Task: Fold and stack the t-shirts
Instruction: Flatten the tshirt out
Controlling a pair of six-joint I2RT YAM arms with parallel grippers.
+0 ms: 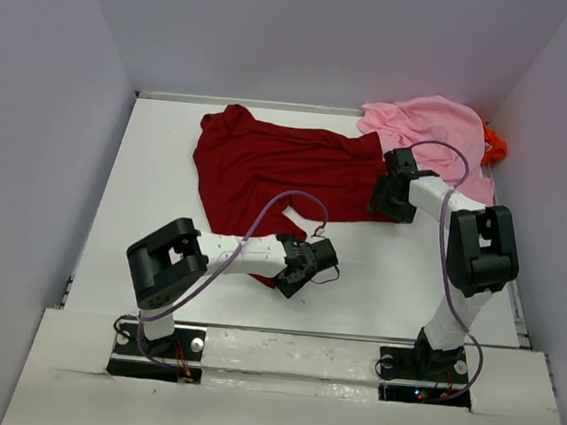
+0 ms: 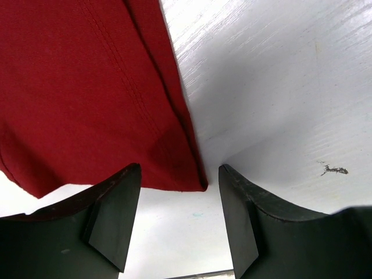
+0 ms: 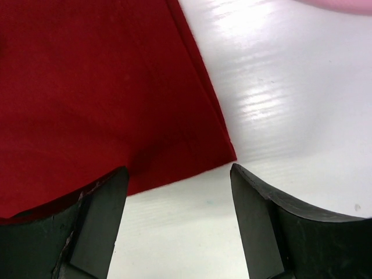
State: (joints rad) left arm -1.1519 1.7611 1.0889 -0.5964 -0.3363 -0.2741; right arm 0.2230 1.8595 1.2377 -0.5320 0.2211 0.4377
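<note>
Flattening step on red shirt (image 1: 278, 167), rumpled on table (image 1: 407, 285), pink (image 1: 432, 126) and orange (image 1: 494, 144) heaped back-right: my left gripper (image 2: 180, 174) and right gripper (image 3: 179, 174) both spread, empty, each at a hem corner, so next I probably pinch both corners and pull taut.

Bright, even overhead light; glare streaks on white table (image 3: 273, 99); soft shadows; wrist views sharp.
</note>
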